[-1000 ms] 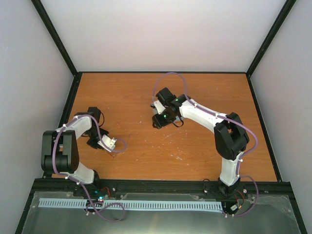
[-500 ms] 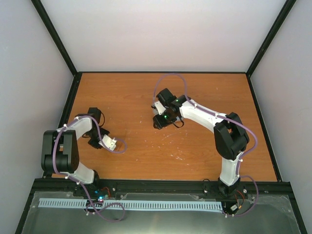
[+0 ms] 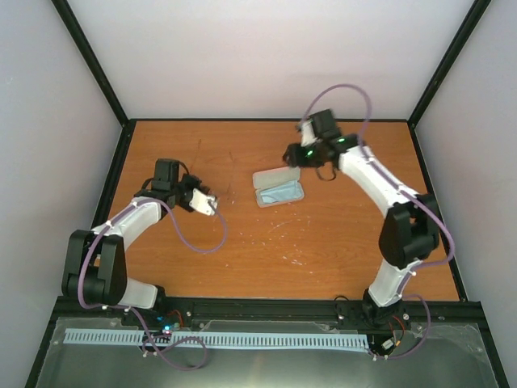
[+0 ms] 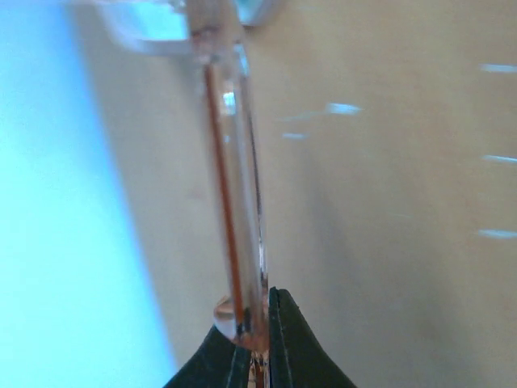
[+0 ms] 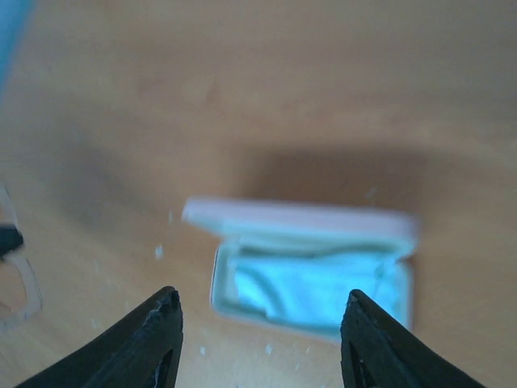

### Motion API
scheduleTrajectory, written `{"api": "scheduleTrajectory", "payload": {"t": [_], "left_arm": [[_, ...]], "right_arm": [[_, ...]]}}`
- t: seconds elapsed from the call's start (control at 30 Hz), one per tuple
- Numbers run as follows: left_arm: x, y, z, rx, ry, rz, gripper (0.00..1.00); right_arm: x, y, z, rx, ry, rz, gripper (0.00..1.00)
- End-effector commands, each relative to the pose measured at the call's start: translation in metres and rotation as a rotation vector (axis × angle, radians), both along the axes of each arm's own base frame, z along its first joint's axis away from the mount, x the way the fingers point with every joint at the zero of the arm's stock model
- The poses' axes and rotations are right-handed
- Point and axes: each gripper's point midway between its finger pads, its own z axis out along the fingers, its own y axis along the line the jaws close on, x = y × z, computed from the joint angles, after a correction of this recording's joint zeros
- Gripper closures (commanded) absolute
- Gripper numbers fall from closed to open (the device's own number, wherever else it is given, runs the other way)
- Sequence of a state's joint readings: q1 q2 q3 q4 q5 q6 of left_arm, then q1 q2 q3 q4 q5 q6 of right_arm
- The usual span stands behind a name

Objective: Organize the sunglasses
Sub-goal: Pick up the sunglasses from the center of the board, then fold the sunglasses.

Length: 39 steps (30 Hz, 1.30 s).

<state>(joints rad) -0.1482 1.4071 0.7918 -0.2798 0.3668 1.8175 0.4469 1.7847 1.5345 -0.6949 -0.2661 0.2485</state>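
Overhead, the left gripper (image 3: 212, 204) sits left of the open pink case (image 3: 271, 175) on the desk (image 3: 339, 234), its wrist view shows it pinching the sunglasses (image 4: 234, 202) edge-on, and the right wrist view shows the right gripper (image 5: 258, 311) half-parted, empty, above the case.

Looked down from above, behind the arms, over the whole orange-brown wooden table (image 3: 339, 242). From the right wrist, faced past black fingers (image 5: 153, 339) at an open pale pink oblong case (image 5: 299, 217), shared overhead. From the left, hugged thin reddish-brown sunglasses (image 4: 234, 202) beyond the fingertips (image 4: 214, 364).
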Motion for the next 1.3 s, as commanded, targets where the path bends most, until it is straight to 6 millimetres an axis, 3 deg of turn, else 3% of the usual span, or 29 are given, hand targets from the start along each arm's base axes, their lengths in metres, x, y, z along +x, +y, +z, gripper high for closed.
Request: {"api": "scheduleTrajectory", "payload": {"t": [0.0, 0.1, 0.27, 0.47, 0.67, 0.93, 1.27], "left_arm": [[0.05, -0.043, 0.102, -0.314, -0.374, -0.001, 0.99], [0.051, -0.054, 0.124, -0.395, -0.427, -0.032, 0.99], [0.03, -0.074, 0.156, -0.508, -0.56, -0.2, 0.99], [0.0, -0.097, 0.178, -0.584, -0.68, -0.416, 0.99], [-0.008, -0.11, 0.176, -0.583, -0.766, -0.535, 0.99], [-0.011, -0.119, 0.165, -0.57, -0.776, -0.629, 0.99], [-0.011, -0.128, 0.166, -0.583, -0.807, -0.692, 0.99]], "right_arm": [[0.042, -0.045, 0.096, 0.317, -0.124, -0.162, 0.46], [0.046, -0.049, 0.101, 0.504, -0.03, -0.116, 0.46], [0.034, -0.015, 0.084, 0.692, 0.182, 0.082, 0.46], [0.012, 0.014, 0.085, 0.844, 0.36, 0.267, 0.43], [-0.019, 0.044, 0.088, 0.889, 0.481, 0.401, 0.4], [-0.051, 0.074, 0.109, 0.894, 0.484, 0.522, 0.4], [-0.07, 0.104, 0.117, 0.883, 0.49, 0.618, 0.42]]}}
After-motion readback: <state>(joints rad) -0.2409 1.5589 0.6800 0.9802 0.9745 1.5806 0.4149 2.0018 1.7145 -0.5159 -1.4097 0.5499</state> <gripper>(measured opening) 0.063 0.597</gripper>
